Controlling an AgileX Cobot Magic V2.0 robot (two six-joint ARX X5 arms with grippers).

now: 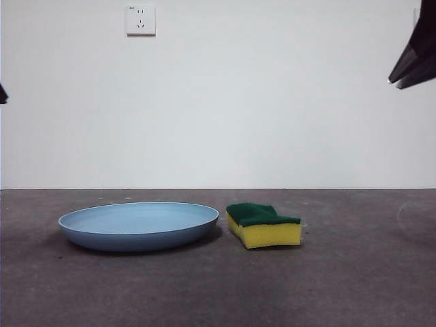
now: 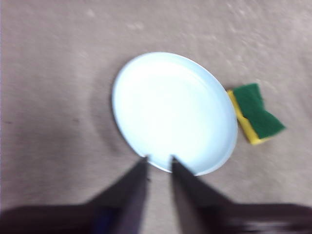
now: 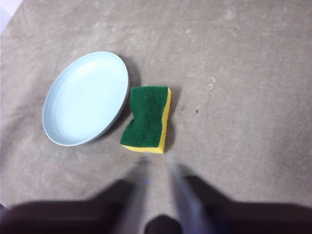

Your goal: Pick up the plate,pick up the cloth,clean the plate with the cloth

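The light-blue plate [image 1: 139, 225] lies flat on the grey table, left of centre. The cloth, a yellow sponge with a green top [image 1: 262, 225], lies just right of it, close to the rim. Both arms are high above the table. My left gripper [image 2: 159, 160] hovers to the left of the plate [image 2: 173, 109], its jaws a narrow gap apart and empty; the sponge [image 2: 257, 113] lies beside the plate. My right gripper [image 3: 156, 161] hovers well to the right of the sponge [image 3: 146, 117] and plate [image 3: 85, 100]; it is blurred, empty, with a narrow gap between the jaws.
A black arm tip [image 1: 414, 65] shows at the top right corner and another [image 1: 2, 94] at the left edge. A white wall with a socket [image 1: 140, 20] stands behind the table [image 1: 354, 272].
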